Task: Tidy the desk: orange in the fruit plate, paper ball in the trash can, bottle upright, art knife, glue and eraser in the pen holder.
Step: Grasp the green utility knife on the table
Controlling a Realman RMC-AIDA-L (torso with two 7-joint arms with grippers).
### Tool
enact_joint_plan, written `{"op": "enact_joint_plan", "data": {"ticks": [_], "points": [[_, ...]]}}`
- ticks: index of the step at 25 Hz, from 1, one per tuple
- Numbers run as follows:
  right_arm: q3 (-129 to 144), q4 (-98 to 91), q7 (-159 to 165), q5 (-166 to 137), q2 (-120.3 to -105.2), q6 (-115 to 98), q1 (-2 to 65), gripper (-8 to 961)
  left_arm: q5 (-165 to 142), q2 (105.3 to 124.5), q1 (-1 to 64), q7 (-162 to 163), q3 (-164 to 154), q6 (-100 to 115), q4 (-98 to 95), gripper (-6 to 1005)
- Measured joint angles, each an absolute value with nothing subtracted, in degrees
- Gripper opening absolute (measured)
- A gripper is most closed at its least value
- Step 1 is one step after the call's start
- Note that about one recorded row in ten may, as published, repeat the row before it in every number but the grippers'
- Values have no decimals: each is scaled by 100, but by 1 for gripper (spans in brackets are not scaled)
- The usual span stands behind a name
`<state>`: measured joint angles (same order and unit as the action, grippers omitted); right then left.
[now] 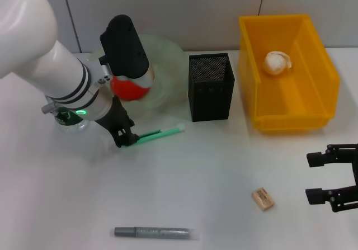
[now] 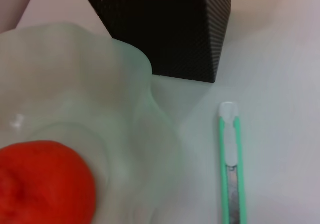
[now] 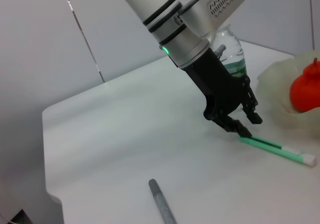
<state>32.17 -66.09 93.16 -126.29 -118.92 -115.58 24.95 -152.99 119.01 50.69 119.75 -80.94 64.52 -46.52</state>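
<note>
White desktop [image 1: 184,171] backed by pale wall panels, broad and bare across the middle and near side. Along the far edge, from the robot's left to right: a clear bottle [image 3: 231,58] standing upright behind the left arm, a translucent green fruit plate [image 1: 165,85] holding the orange [image 1: 130,88], a black mesh pen holder [image 1: 211,86], then a yellow trash can [image 1: 288,74] with the paper ball [image 1: 277,62] inside. Only a narrow gap between pen holder and bin, but open room all through the centre.

Left gripper [image 3: 239,120] down at the desk just in front of the plate, fingers slightly parted at the near end of the green art knife [image 1: 159,133], tips touching or just above it; a firm hold cannot be confirmed. Knife flat on the surface, white tip pointing toward the pen holder, close to its front corner.

Right gripper [image 1: 335,175] raised at the right edge, fingers spread wide, holding nothing. Eraser [image 1: 262,198] flat on the desk just to its left, apart from it. Grey glue stick [image 1: 156,232] lying near the front edge, well clear of both arms.

No legible writing on any item.
</note>
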Motion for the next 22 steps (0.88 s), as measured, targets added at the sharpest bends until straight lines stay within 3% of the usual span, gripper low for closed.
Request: {"op": "enact_joint_plan", "data": {"ticks": [12,22], "points": [[3217,-6610,9316,-12633,-11891,-11524,2541,756,-15326,11901,5288,11909,-8208,6145,-4181,584],[3217,-6599,9316,-12644,-11892,-11513,2558,754,-15328,11900,5312,11894,-8314,6125,-4160,618]]}}
